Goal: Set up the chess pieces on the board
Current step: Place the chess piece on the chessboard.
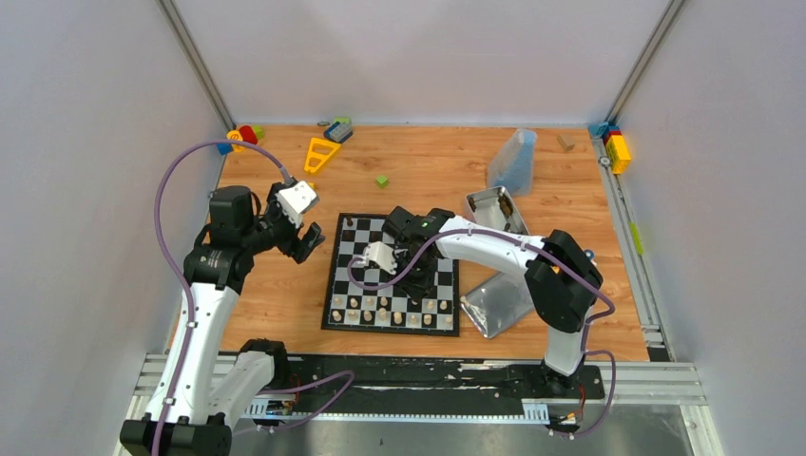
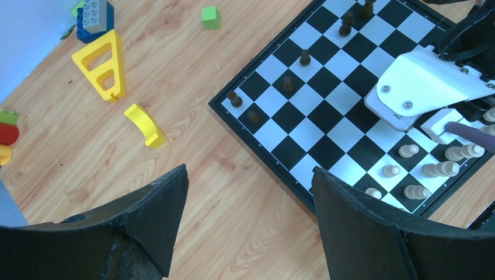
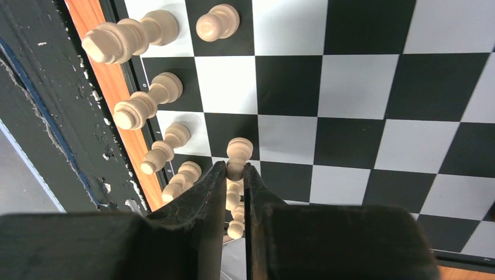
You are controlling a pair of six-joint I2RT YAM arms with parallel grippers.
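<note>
Right end effector (image 3: 235, 170): the fingers are nearly together and clamped on the round head of a cream piece (image 3: 239, 150). Its base shows just past the fingertips. The piece is over the board (image 3: 350, 87); we cannot tell whether its base touches a square.

Left of these fingers, a line of cream pieces (image 3: 146, 104) stands along the board's edge, with one more a square further in, ahead and to the left.

In the top view this end effector (image 1: 415, 271) hangs over the board's (image 1: 338, 285) near half, with the cream rows just behind it.

Left end effector (image 2: 250, 172): the fingers are wide apart and hold nothing. It hovers above the bare wooden surface (image 2: 192, 146). The board (image 2: 327, 128) lies ahead and to its right, with one edge running close past the right finger.

- Dark pieces (image 2: 288, 84): scattered on squares ahead of this end effector.
- Cream pieces (image 2: 408, 169): off to its right, by the other arm.
- Yellow arc (image 2: 146, 123): on the surface ahead of the left finger.
- Yellow triangle (image 2: 105, 64) and green cube (image 2: 211, 16): further ahead.

In the top view the left end effector (image 1: 309, 242) sits just beside the board's left edge and clear of it. Two trays (image 1: 499, 304) lie to the right of the right end effector, off the board.
</note>
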